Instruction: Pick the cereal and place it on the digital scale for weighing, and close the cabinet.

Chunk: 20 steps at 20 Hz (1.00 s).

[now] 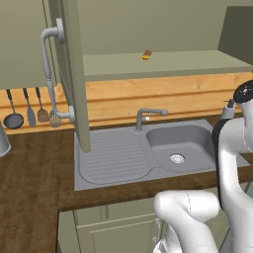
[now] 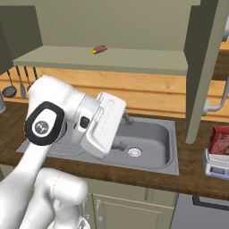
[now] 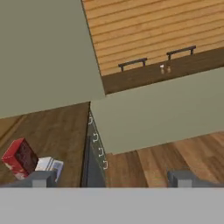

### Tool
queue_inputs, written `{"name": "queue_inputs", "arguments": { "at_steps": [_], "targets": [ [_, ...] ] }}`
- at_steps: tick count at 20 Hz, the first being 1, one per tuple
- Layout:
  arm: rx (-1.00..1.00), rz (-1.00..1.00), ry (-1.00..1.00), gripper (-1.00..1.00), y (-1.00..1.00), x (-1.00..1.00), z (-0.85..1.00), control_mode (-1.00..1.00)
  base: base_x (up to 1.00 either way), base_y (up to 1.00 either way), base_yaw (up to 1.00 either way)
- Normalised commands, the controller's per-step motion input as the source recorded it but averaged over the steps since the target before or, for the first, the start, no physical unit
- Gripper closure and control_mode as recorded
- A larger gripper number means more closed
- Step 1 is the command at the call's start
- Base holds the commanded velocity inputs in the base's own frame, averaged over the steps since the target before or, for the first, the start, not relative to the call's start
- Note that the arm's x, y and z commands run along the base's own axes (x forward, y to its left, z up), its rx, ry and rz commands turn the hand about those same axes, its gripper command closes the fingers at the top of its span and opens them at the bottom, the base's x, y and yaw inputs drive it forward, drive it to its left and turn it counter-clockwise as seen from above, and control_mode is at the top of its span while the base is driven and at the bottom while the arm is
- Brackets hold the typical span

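**Cereal on the scale, cabinet doors left to shut**

Closest to me, the gripper (image 3: 112,178) has its two dark fingertips spread wide with nothing between them, pointing down past the counter's end at the floor. Just beyond its left tip stands the cereal (image 3: 19,158), the red box, upright on the digital scale (image 3: 49,166); from the right base view the same box (image 2: 220,141) sits on the white scale (image 2: 216,164) at the right end of the counter. So, as I judge it, the weighing part is done and the closing part is in hand.

Further back, over the sink (image 2: 147,143), the cabinet (image 2: 107,58) gapes open: one door (image 1: 74,74) sticks out edge-on with its curved bar handle (image 1: 49,74), the other door (image 2: 203,67) likewise. A small yellow-and-red item (image 2: 99,49) lies on the shelf.

Next, the arm must rise and push a door flat.

The box's pale print is too small to read; no lettering is legible anywhere.
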Motion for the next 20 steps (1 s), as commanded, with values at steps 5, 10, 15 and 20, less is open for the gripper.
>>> {"name": "queue_inputs", "arguments": {
  "at_steps": [5,10,15,20],
  "targets": [
    [0.37,0.0,-0.16,-1.0,0.05,-0.73,-0.02,-1.0,0.0,0.0,0.0],
    [0.15,0.0,-0.37,-1.0,0.1,-0.05,-0.22,-1.0,0.0,0.0,0.0],
    [0.05,0.0,-0.52,-1.0,0.0,-0.26,0.0,-1.0,0.0,0.0,0.0],
    [0.0,0.01,-0.67,-1.0,0.0,-0.73,0.0,-1.0,0.0,0.0,0.0]
  ]
}}
